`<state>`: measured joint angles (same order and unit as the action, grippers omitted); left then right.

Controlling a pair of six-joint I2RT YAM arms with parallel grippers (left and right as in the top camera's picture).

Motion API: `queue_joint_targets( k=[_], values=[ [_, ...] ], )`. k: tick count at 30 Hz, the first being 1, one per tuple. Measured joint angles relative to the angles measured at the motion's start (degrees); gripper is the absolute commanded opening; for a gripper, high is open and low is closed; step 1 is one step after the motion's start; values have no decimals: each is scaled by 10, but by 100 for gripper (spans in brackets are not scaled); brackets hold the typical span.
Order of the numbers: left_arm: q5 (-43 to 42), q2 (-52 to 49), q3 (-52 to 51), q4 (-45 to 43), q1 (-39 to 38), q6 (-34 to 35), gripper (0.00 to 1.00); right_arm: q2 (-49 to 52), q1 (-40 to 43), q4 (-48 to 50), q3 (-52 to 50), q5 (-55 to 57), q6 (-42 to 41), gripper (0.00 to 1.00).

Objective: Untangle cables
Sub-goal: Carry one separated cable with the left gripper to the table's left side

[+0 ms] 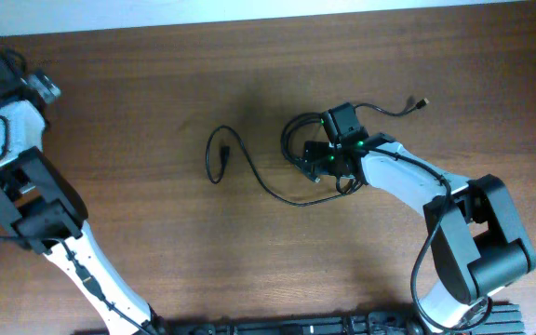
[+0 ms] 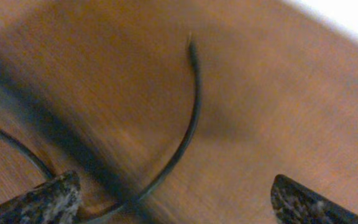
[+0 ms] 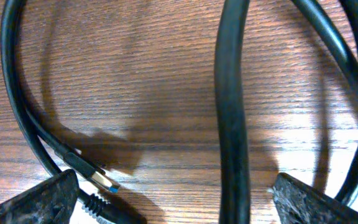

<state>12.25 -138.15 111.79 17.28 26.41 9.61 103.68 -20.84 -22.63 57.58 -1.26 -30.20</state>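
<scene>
Cables point(image 3: 232, 124) lie bunched beneath the right pincer point(image 3: 182, 208), its fingers apart, one strand running straight through the gap along the pincer's reach. A silver-tipped plug point(image 3: 102, 180) beside one finger points slantwise into that gap. The left pincer point(image 2: 176, 208), also spread, hangs well away from them.

The cables point(image 3: 232, 124) are cut off by the right wrist view's edges. Overhead, they are partly hidden beneath the right gripper point(image 1: 320, 166).

Cable bunch point(image 1: 288, 136) on table point(image 1: 156, 74) under right gripper point(image 3: 176, 202); one loop point(image 1: 218, 156) trails left, plug end point(image 1: 422, 101) behind-right.
</scene>
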Motion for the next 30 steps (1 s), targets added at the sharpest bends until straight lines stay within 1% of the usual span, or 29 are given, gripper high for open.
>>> queue_joint_targets(
  k=[1, 2, 5, 8, 9, 11, 12, 14, 16, 19, 20, 23, 25, 27, 30],
  values=[
    [-5, 7, 27, 28, 3, 4, 99, 0, 0, 0, 0, 0, 0, 99],
    [-5, 10, 85, 92, 4, 7, 99, 0, 0, 0, 0, 0, 0, 99],
    [4, 37, 205, 167, 5, 10, 99, 0, 0, 0, 0, 0, 0, 99],
    [-11, 70, 249, 281, 4, 25, 99, 0, 0, 0, 0, 0, 0, 98],
    [-51, 72, 250, 347, 2, 28, 99, 0, 0, 0, 0, 0, 0, 99],
    [-131, 70, 248, 419, -10, 33, 99, 0, 0, 0, 0, 0, 0, 99],
    [-199, 69, 247, 448, -27, 34, 99, 0, 0, 0, 0, 0, 0, 99],
    [-299, 69, 247, 489, -61, 35, 99, 0, 0, 0, 0, 0, 0, 99],
    [-354, 69, 247, 520, -99, 35, 99, 0, 0, 0, 0, 0, 0, 98],
    [-393, 69, 247, 549, -174, 35, 99, 0, 0, 0, 0, 0, 1, 99],
    [-395, 69, 247, 552, -207, 35, 99, 0, 0, 0, 0, 0, 2, 99],
    [-385, 69, 247, 554, -273, 35, 99, 0, 4, 22, -2, -1, 2, 99],
    [-365, 69, 246, 556, -319, 35, 99, -1, 26, -17, 9, -14, 4, 99],
    [-351, 69, 246, 556, -349, 35, 99, -27, 68, -82, 25, -24, 3, 99],
    [-326, 69, 246, 557, -398, 35, 99, -146, 153, -146, 58, -40, 4, 99]
  ],
)
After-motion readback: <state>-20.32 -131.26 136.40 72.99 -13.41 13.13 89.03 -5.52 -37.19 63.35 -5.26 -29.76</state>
